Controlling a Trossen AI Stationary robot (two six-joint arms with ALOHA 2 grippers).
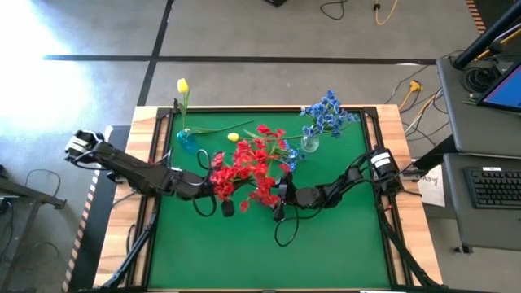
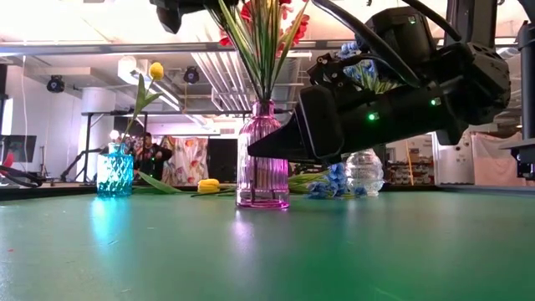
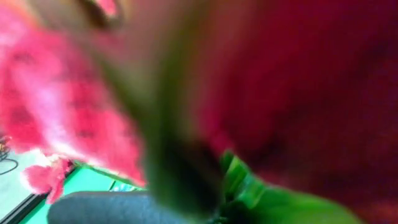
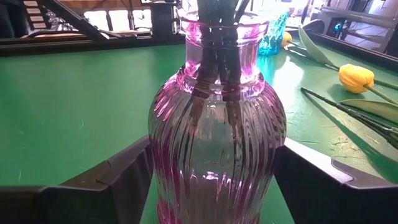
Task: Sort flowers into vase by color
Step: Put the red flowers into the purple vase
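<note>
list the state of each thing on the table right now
pink vase: upright, red flowers standing in it
right gripper: fingers open either side of the pink vase
left gripper: shut, at the red flowers
blue vase: upright, one yellow tulip in it
clear vase: upright, blue flowers in it
second yellow tulip: lying on the mat

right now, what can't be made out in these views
- Left tool: buried under the red flowers in the high view; in the left wrist view blurred red blossoms fill the frame, so what it grips is hidden.
- Pink vase: base cut off by the right wrist view's edge, between the right tool's fingers.
- Red blossoms: cropped by the low view's top edge.
- Clear vase: partly behind the right arm in the low view.
</note>
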